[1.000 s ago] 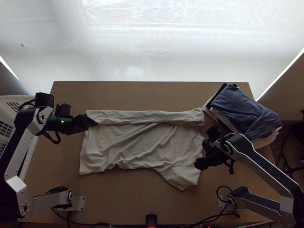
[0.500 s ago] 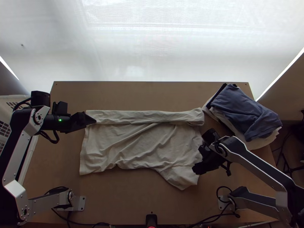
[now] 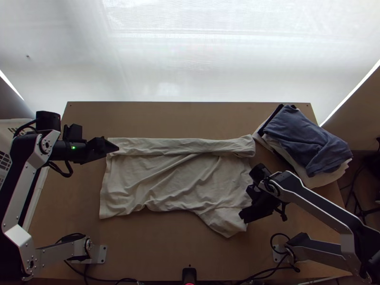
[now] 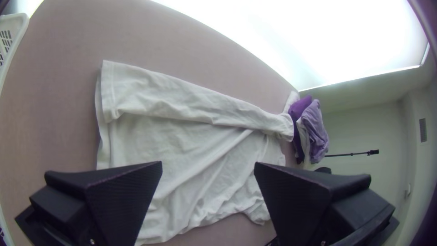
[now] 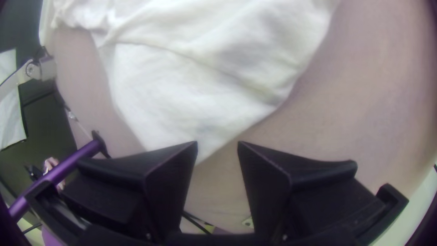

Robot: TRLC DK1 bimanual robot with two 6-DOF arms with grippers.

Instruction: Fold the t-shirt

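If your right hand [image 5: 217,142] closes too high, it could miss the sleeve [image 5: 159,105]. Its fingers and those of your left hand [image 4: 208,162] stand apart.

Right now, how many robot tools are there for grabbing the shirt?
2. The left tool is near one end of the shirt's folded strip; the right tool is by the near sleeve.
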